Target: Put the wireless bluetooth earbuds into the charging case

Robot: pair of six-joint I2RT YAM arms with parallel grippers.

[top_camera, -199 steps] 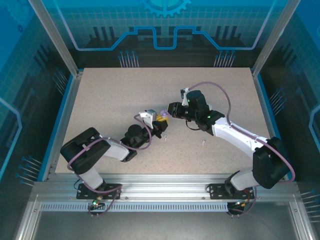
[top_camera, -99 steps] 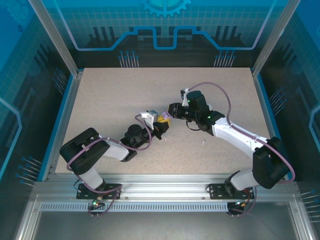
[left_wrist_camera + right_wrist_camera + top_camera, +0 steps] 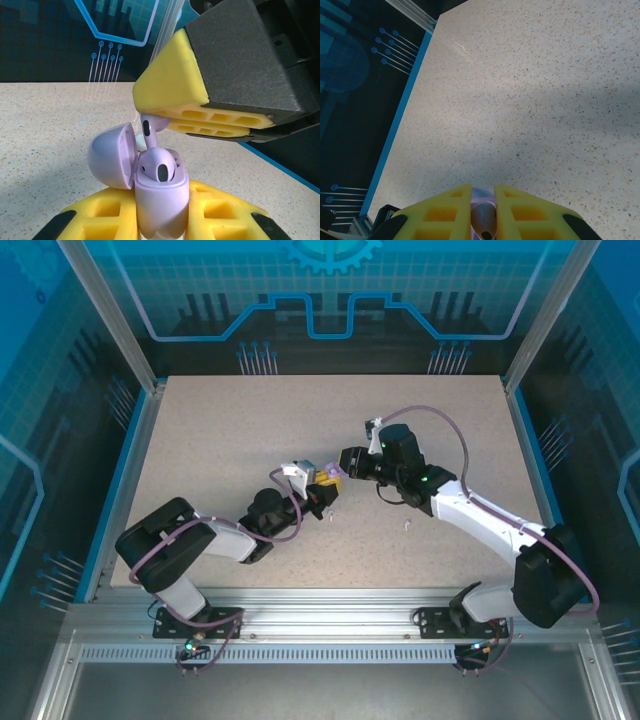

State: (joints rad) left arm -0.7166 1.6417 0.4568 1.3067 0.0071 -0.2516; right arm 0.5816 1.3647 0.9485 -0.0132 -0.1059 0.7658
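Case [image 3: 160, 192] stands upright in the left gripper [image 3: 161, 215], whose fingers are closed tight on its body; the lid is flipped open to the left. One purple earbud [image 3: 159, 166] is already seated in the near socket. Second purple earbud [image 3: 148, 126] hangs just above and behind it, stem roughly vertical and pointing down at the case, pinched in the right gripper [image 3: 482, 202], which is clamped on it. The free socket is mostly hidden, so alignment can't be confirmed; the likely move is a short straight drop by the right arm. A white earbud [image 3: 408, 526] lies loose on the table [image 3: 250, 420], well right of the case. Versus a second ago, the left gripper has nudged right, the right elbow has swung outward, and both grips are unchanged.
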